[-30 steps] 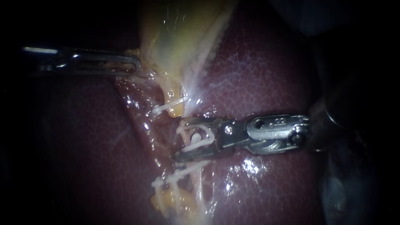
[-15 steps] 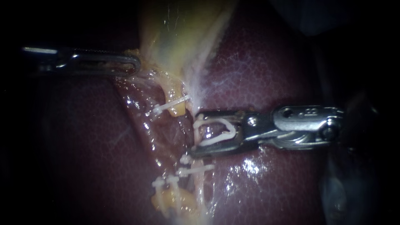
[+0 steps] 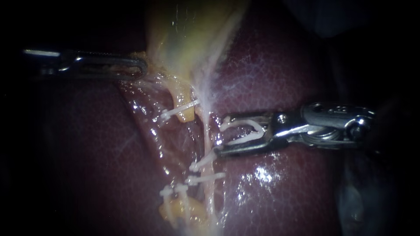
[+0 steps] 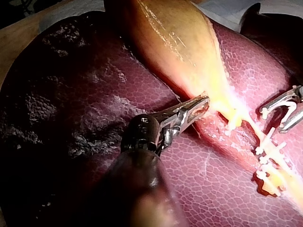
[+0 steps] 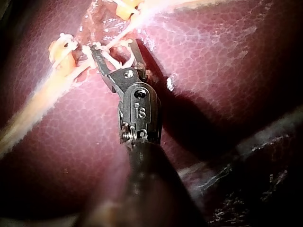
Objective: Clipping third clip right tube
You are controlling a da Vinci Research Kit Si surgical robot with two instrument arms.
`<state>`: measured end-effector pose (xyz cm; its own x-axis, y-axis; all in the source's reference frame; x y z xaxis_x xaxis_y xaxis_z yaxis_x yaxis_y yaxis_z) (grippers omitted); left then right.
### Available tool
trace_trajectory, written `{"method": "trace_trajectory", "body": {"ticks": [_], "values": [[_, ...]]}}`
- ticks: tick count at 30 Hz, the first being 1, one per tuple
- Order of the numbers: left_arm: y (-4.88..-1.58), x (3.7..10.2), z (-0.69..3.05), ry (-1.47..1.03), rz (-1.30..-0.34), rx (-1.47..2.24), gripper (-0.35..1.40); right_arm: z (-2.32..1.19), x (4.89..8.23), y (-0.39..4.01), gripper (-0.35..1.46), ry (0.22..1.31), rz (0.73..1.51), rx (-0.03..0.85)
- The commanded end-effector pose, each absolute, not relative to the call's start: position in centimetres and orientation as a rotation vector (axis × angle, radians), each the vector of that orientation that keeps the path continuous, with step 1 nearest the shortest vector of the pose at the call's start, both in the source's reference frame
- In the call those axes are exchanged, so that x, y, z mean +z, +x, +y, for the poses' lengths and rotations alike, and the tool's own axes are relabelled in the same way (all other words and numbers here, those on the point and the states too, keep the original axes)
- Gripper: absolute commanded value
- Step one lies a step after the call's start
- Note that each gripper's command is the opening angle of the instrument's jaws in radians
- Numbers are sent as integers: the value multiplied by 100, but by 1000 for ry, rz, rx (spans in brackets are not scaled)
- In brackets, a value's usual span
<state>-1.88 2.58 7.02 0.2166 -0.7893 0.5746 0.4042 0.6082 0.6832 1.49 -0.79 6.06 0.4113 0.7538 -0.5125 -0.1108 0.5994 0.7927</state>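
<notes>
Clip (image 3: 245, 140) open, carried in right instrument (image 3: 220, 135) end effector beside right tube (image 3: 205, 131); left instrument (image 3: 142, 67) grasping gallbladder (image 3: 192, 35).

Liver (image 3: 284, 65): dark maroon-red w/ a fine pale netted mosaic all over and wet white glints. Gallbladder (image 3: 192, 35): yellow-tan, pale lengthwise streaks, pinker at the narrow end in the left wrist view. Tube (image 3: 205, 126): whitish-cream. Lump (image 3: 186, 114): yellow. Clip (image 3: 243, 132) btwn the right instrument (image 3: 221, 135) jaws: white. Other clips (image 3: 205, 178): white too. Left instrument (image 3: 143, 67) and right instrument tips: silver-grey metal. Shafts: near black.
</notes>
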Motion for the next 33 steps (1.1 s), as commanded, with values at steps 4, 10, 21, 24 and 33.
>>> {"method": "trace_trajectory", "body": {"ticks": [4, 10, 21, 24, 33], "values": [[-189, 702, 258, 433, -1058, -863, -35, -80, 630, 151, 47, 793, 997, 640], [-189, 702, 258, 433, -1058, -863, -35, -80, 653, 162, 48, 846, 1009, 691], [-190, 703, 257, 432, -1058, -864, -35, -87, 675, 190, 48, 877, 1006, 724], [-191, 703, 258, 431, -1058, -864, -35, -89, 677, 197, 48, 898, 1030, 730], [-191, 703, 258, 431, -1058, -865, -35, -89, 676, 210, 49, 1064, 1165, 769]]}}
